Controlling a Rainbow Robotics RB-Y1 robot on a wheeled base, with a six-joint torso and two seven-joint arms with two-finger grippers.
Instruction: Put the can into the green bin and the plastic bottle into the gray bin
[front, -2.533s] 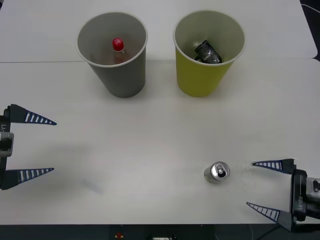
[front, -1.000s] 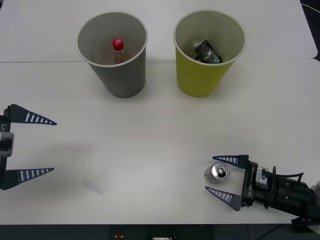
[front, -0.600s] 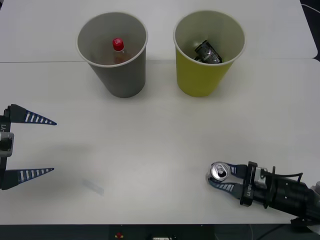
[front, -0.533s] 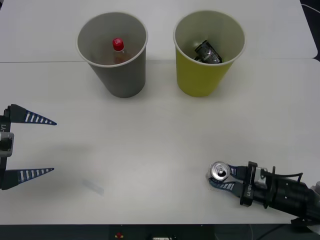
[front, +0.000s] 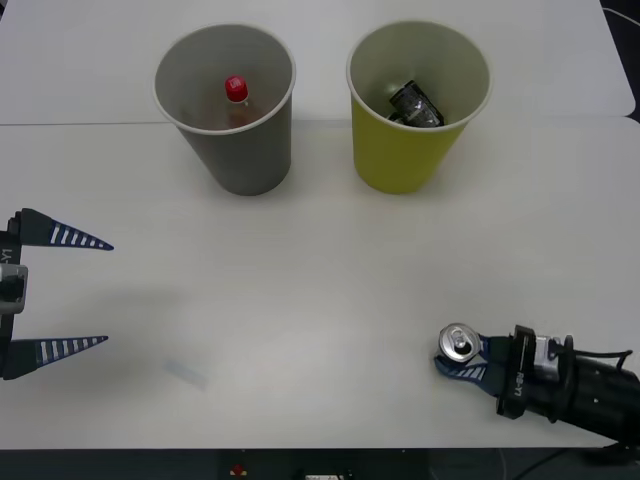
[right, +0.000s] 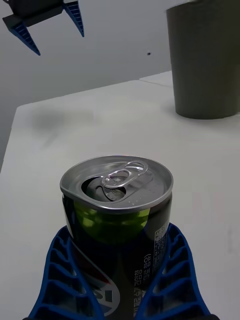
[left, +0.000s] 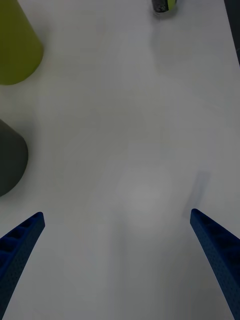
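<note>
Because bound for the green bin (front: 418, 105), can (front: 458, 344) clamped upright between right gripper (front: 468, 360) fingers; left gripper (front: 60, 292) parked, spread wide, holding nothing.

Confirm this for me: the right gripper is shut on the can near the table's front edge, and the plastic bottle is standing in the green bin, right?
Not quite. The plastic bottle stands in the gray bin, not the green bin, as the front view shows. The rest holds: the right gripper is shut on the can near the table's front edge.
</note>
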